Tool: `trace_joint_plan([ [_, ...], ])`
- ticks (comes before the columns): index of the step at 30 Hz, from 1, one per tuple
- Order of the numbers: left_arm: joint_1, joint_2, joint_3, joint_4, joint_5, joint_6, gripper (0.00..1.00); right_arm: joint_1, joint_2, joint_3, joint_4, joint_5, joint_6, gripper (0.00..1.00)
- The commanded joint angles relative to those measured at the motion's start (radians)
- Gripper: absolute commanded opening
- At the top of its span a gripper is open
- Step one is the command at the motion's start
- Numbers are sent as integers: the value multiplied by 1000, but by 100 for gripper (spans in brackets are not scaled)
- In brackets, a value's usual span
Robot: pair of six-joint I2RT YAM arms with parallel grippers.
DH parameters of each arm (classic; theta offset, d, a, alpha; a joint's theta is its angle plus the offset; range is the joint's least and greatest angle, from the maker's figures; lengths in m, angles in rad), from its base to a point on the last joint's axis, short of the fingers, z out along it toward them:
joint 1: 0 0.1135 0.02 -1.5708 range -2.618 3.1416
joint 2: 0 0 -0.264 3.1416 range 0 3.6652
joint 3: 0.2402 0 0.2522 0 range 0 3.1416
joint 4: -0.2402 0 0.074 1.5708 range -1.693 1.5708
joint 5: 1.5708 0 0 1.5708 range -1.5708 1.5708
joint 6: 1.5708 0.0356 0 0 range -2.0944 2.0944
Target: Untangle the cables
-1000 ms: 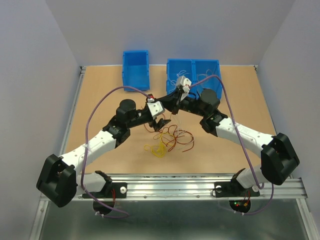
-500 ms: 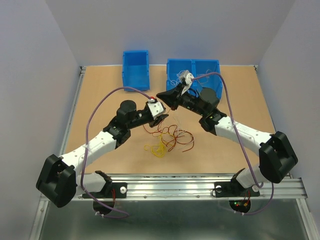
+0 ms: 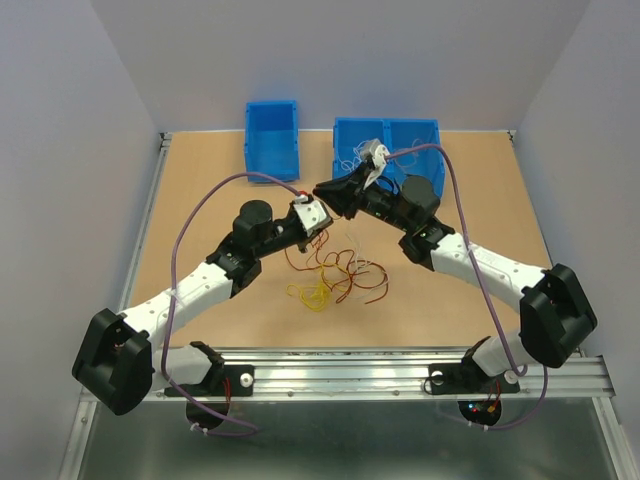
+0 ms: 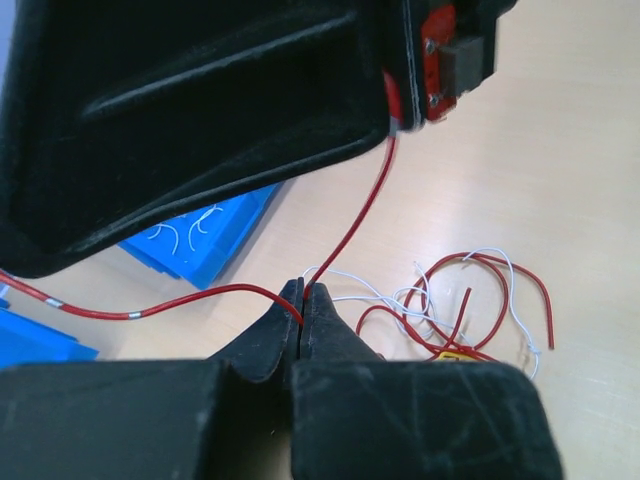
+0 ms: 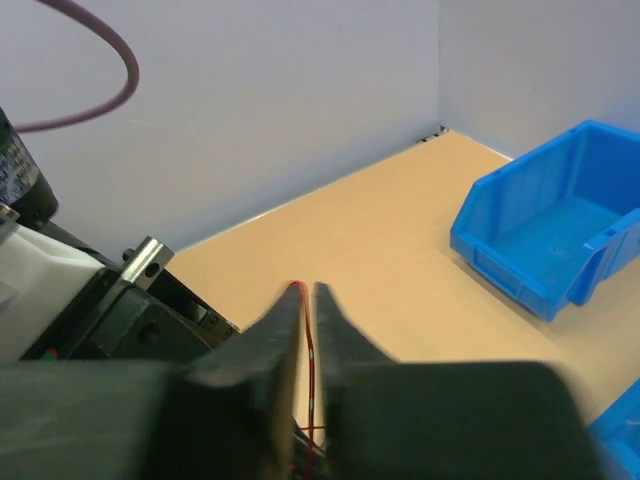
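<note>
**HIDDEN, CUT OFF, BLURRED**

Left wrist view: black housing [image 4: 180,120] of the right arm fills upper left, covering most of blue bin [image 4: 205,245]; red wire [image 4: 352,225] vanishes behind it at top; cables [image 4: 470,300] cut off by left gripper [image 4: 303,300] body, lower right. Right wrist view: right gripper [image 5: 305,297] blurred, can't tell if wire's pinched; second bin [image 5: 540,240] cut at right edge.

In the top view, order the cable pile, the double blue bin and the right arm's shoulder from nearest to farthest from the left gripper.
1. Cable pile, mid-table, right beside the left gripper.
2. Double blue bin, back right.
3. Right arm's shoulder, near right edge.
</note>
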Motion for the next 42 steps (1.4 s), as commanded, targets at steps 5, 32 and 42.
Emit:
trace_joint_plan([
  [5, 18, -37, 35, 25, -42, -68, 0, -4, -93, -14, 68, 125, -49, 69],
  [32, 121, 49, 728, -399, -21, -377, 0, -6, 128, -24, 350, -195, -297, 98],
  [42, 121, 156, 977, -446, -76, -375, 0, -6, 343, 154, 352, -226, -256, 42],
])
